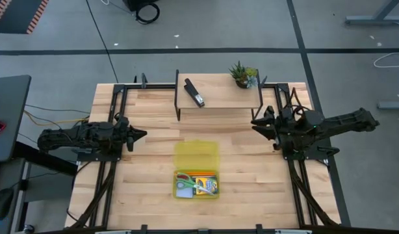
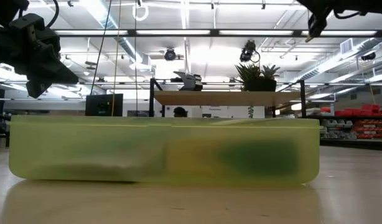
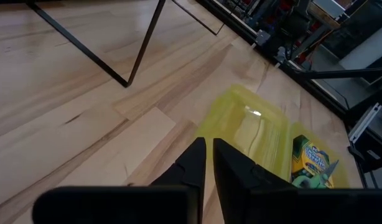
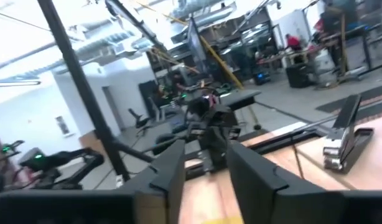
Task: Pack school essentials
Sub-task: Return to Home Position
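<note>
My wooden table (image 1: pixel 147 195) stands in a big industrial workshop or lab hall. I see a bare grey concrete floor (image 1: pixel 251 32) marked with dark lines (image 1: pixel 186 50) and a hazard-striped strip (image 1: pixel 36 14), long ceiling strip lights (image 2: pixel 185 32), red stocked shelving (image 2: pixel 365 121), and people (image 4: pixel 295 42) farther off.

Bright, even light from ceiling strip lights (image 2: pixel 185 32) leaves only faint, soft shadows on the wooden table (image 1: pixel 154 123). A small white glare spot marks the yellow case (image 3: pixel 253 113). The low view shows the case out of focus. The right wrist view is blurred throughout.
</note>
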You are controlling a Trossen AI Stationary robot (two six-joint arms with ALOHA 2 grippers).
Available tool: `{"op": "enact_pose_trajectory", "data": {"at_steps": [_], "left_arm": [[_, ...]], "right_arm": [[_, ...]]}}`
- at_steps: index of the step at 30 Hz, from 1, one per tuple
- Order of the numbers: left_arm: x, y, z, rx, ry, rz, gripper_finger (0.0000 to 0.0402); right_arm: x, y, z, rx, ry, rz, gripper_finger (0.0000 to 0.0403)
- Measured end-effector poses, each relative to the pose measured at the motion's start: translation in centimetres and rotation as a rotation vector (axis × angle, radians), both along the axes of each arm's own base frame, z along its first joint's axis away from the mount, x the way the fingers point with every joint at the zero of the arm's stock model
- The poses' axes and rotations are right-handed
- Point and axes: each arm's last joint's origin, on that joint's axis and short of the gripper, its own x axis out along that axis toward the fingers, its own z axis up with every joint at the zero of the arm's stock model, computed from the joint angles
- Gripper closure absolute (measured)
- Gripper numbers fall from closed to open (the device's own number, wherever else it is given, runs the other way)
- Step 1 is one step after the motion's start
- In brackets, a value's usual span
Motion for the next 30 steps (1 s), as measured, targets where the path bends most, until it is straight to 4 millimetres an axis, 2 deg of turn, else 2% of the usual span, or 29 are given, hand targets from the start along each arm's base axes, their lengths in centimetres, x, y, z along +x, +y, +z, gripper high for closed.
{"op": "enact_pose_trajectory", "data": {"at_steps": [8,14,24,27,30], "left_arm": [[0.0,0.0,0.0,0.0,0.0,0.0,0.0374],[0.0,0.0,0.0,0.0,0.0,0.0,0.0367],[0.0,0.0,0.0,0.0,0.0,0.0,0.0369],[0.0,0.0,0.0,0.0,0.0,0.0,0.0373],[0.0,0.0,0.0,0.0,0.0,-0.001,0.0373]], "right_arm": [[-1.8,-0.3,-0.1,-0.014,0.011,0.011,0.0392],[-2.6,-0.5,-0.9,0.053,0.011,0.034,0.0395],[-2.9,-0.5,-6.1,0.223,-0.046,0.082,0.0395],[-3.4,-0.6,-6.4,0.229,-0.077,0.086,0.0395],[-3.4,-0.5,-6.5,0.211,-0.039,0.082,0.0396]]}}
